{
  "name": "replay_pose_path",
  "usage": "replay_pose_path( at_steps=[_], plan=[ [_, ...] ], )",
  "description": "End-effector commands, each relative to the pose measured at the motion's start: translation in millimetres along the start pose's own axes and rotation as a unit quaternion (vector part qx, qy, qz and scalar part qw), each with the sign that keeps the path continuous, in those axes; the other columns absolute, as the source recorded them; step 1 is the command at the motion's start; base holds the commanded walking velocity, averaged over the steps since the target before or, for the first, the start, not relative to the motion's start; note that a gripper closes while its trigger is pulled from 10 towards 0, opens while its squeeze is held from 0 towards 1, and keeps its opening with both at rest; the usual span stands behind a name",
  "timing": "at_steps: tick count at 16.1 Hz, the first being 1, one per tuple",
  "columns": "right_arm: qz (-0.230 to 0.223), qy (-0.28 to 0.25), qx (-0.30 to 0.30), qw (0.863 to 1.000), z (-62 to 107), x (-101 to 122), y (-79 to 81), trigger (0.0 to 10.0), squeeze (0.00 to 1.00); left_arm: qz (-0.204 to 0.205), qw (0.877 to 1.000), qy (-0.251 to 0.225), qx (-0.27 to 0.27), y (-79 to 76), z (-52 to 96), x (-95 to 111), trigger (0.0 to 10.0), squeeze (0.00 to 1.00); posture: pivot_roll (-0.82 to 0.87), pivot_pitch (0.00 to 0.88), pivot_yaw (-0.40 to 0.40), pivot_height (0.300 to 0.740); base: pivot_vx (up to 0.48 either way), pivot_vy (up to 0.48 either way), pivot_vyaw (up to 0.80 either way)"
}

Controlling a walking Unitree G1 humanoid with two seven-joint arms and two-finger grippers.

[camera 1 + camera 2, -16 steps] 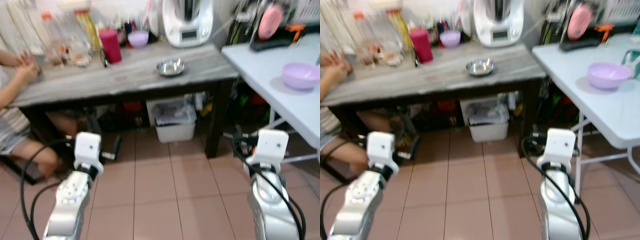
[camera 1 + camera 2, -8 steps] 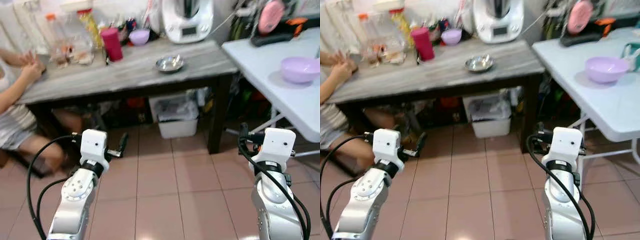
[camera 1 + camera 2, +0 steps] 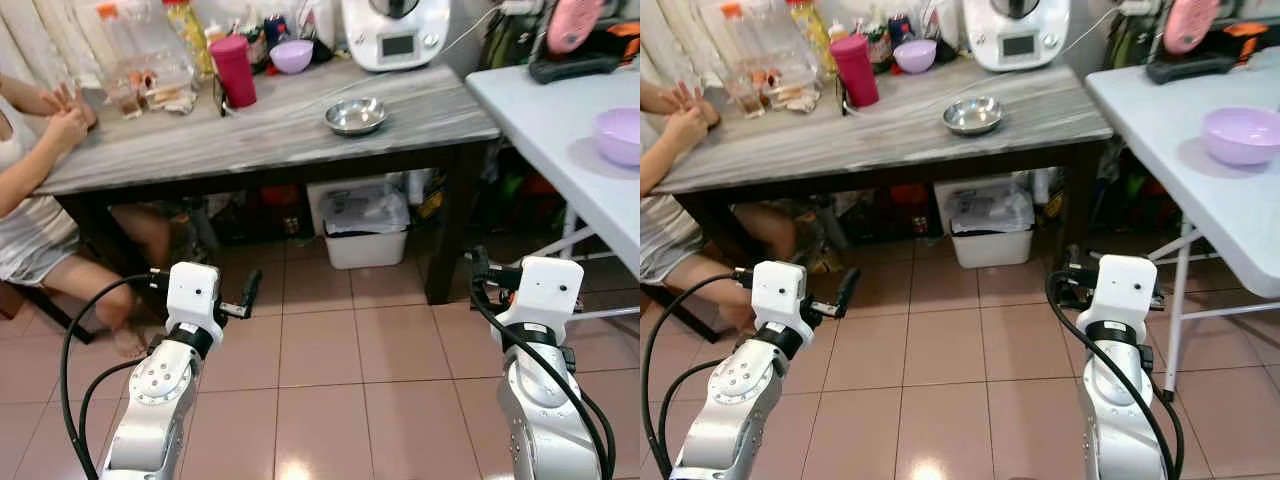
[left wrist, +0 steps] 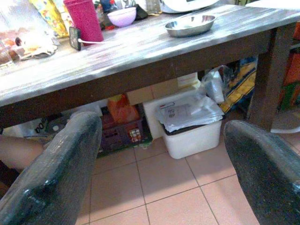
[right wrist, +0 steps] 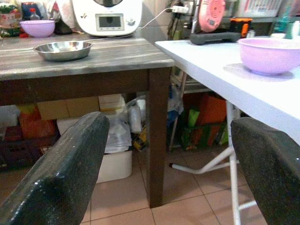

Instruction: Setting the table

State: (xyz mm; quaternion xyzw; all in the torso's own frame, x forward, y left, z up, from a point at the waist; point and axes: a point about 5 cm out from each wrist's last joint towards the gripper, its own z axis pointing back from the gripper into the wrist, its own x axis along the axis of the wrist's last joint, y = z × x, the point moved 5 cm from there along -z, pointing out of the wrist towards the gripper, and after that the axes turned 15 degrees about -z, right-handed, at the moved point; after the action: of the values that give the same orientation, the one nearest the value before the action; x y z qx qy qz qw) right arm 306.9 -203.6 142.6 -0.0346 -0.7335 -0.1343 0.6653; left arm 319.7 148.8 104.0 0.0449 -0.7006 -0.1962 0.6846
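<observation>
both claws, left claw (image 4: 159,178) and right claw (image 5: 168,173), released over tile floor (image 3: 330,360) short of the wooden table (image 3: 200,150) edge.

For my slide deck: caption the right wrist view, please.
Open right gripper faces a steel bowl on the wooden table and a purple bowl on the white table.

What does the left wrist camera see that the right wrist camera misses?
Left wrist view alone: the red cup, a phone leaning beside it, and the left tool, open.

Right wrist view alone: the white table, the large purple bowl on it, and the right tool, open.

Both share the steel bowl on the wooden table and a small purple bowl.
</observation>
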Motion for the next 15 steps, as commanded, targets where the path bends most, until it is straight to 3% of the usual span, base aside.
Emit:
replay_pose_path(
  at_steps=[1, 2, 5, 10, 15],
  plan=[
    [-0.009, -0.009, 0.013, 1.0, -1.6, 6.3, 7.1, 10.0, 0.0, -0.008, 1.0, 0.0, -0.005, -3.1, -2.6, -1.5, 10.0, 0.0, -0.21, 0.013, 0.092, 0.74, 0.0, 0.0, 0.0],
    [-0.008, -0.003, 0.013, 1.0, -1.8, 2.7, 7.0, 10.0, 0.0, -0.012, 1.0, -0.011, -0.011, -7.6, -5.6, 2.4, 10.0, 0.0, -0.2, 0.0, 0.068, 0.74, 0.0, 0.0, 0.0],
    [-0.009, 0.001, 0.021, 1.0, -6.1, 2.1, 10.1, 10.0, 0.0, -0.003, 1.0, -0.013, 0.008, -1.8, -12.8, 5.0, 10.0, 0.0, -0.2, 0.0, 0.072, 0.74, 0.0, 0.0, 0.0],
    [-0.006, -0.001, 0.032, 0.999, -11.1, 4.1, 14.2, 10.0, 0.0, 0.008, 1.0, -0.013, 0.005, -5.0, -11.9, 3.4, 10.0, 0.0, -0.2, 0.004, 0.076, 0.74, 0.0, 0.0, -0.69],
    [-0.012, -0.003, 0.045, 0.999, -10.2, 4.2, 22.4, 10.0, 0.0, 0.006, 1.0, -0.017, 0.0, -2.5, -15.3, 6.0, 10.0, 0.0, -0.2, 0.005, 0.091, 0.74, 0.0, -0.298, 0.0]
  ],
)
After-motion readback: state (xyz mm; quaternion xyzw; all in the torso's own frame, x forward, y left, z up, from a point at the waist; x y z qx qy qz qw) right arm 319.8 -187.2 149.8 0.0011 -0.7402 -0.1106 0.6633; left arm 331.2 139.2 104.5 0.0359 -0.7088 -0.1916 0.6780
